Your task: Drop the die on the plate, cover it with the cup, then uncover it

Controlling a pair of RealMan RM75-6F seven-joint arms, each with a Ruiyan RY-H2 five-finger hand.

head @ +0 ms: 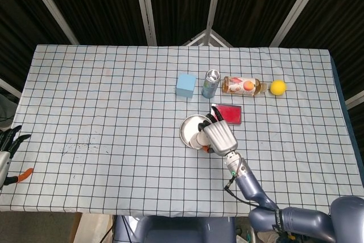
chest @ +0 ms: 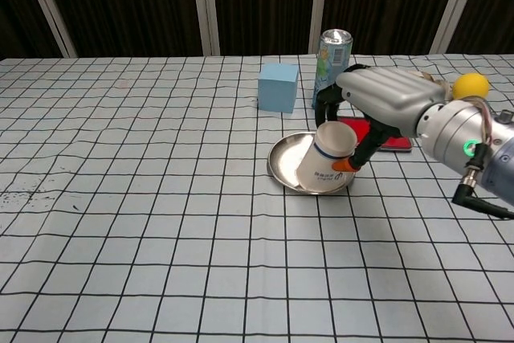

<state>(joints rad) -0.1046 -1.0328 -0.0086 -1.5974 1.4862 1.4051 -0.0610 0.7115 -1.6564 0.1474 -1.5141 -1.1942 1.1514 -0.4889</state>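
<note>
My right hand (head: 219,135) grips a white paper cup (head: 199,139) from the side. The cup (chest: 325,168) is tilted, its mouth facing down and to the left, and its rim rests on the near right part of the round metal plate (chest: 283,162). In the chest view the right hand (chest: 384,95) sits just right of and above the cup. The bare part of the plate (head: 187,129) shows no die, and I cannot tell if one lies under the cup. My left hand (head: 8,140) hangs off the table's left edge, fingers spread and holding nothing.
Behind the plate stand a light blue cube (chest: 278,87) and a drink can (chest: 333,54). A red flat case (head: 229,113) lies just right of the plate. A bottle (head: 243,86) lies on its side with a yellow lemon (head: 277,87) beside it.
</note>
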